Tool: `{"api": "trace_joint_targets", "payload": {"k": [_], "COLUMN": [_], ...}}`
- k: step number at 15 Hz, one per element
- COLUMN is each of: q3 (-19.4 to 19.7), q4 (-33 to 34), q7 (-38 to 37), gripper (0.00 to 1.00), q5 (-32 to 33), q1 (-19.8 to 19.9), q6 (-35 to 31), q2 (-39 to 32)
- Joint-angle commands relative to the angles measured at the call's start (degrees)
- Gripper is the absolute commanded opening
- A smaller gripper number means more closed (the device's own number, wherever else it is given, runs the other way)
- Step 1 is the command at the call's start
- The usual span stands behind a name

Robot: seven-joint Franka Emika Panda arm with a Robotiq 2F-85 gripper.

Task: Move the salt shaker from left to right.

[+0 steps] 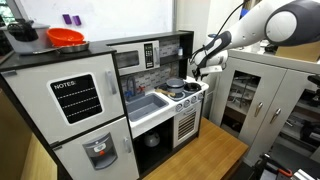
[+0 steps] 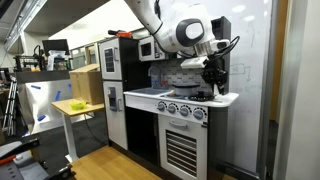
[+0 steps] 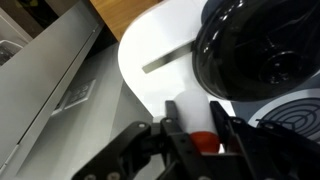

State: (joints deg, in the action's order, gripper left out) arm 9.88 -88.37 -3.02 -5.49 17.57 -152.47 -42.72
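In the wrist view my gripper [image 3: 198, 128] is shut on the salt shaker [image 3: 192, 118], a white cylinder with a red-orange end, held between both fingers over the white toy stove top [image 3: 150, 50]. In both exterior views the gripper [image 1: 197, 68] [image 2: 214, 78] hangs above the stove end of the play kitchen; the shaker is too small to make out there. A black pot [image 3: 260, 45] sits right beside the held shaker.
The toy kitchen has a sink [image 1: 148, 103], a microwave [image 1: 136, 57], a black-and-white fridge [image 1: 78, 100] and stove knobs [image 2: 185, 109]. An orange bowl [image 1: 65, 38] sits on top of the fridge. A burner [image 3: 295, 118] shows at the lower right. Cabinets [image 1: 262, 95] stand beside the kitchen.
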Motion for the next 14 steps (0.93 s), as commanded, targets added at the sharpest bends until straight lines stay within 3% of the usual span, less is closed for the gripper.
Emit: {"api": "trace_joint_targets", "payload": {"k": [1,9,10,11,14], "q3": [-0.5,-0.1,-0.1,-0.3,-0.4], "q4": [4.8,9.8,10.3,10.8,11.5], "q7": [-0.6,-1.7,-1.7,-1.5,-1.5], "gripper": [0.12,0.12,0.62,0.63,0.83], "q5": [-0.7,-0.3,-0.3,-0.4,-0.4], "q1": [1.1,1.5,1.5,1.6,1.6], "q6": [2.8,8.2,9.5,10.5,12.1], "q2": [-3.0,-6.3,-6.5,-6.7,-6.9]}}
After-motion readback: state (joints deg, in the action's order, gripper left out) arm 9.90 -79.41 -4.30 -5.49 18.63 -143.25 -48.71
